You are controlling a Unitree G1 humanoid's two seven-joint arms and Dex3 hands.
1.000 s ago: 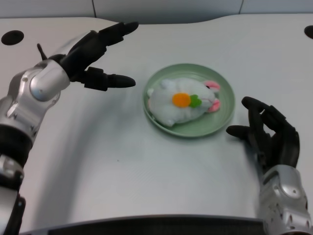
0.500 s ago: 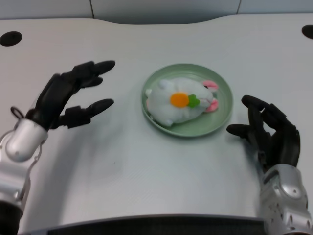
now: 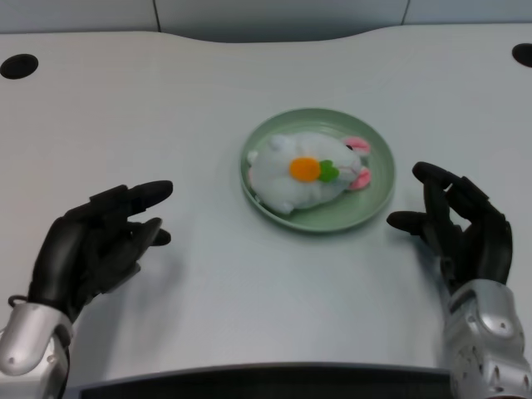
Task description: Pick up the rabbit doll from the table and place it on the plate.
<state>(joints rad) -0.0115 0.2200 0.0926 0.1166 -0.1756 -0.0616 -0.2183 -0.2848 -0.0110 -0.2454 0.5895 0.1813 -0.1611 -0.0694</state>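
Note:
The white rabbit doll (image 3: 303, 172), with pink ears and an orange carrot on its front, lies on its side on the pale green plate (image 3: 378, 193) in the middle of the table. My left hand (image 3: 91, 248) hovers low at the near left of the table, well away from the plate. Its fingers are spread and it holds nothing.
My right hand (image 3: 461, 229) rests on the table just right of the plate. Two dark holes (image 3: 19, 65) (image 3: 524, 54) sit in the table's far corners. The table's front edge runs close below both hands.
My left hand has drawn back from beside the plate toward the near left of the table, empty. The doll and plate have stayed put.

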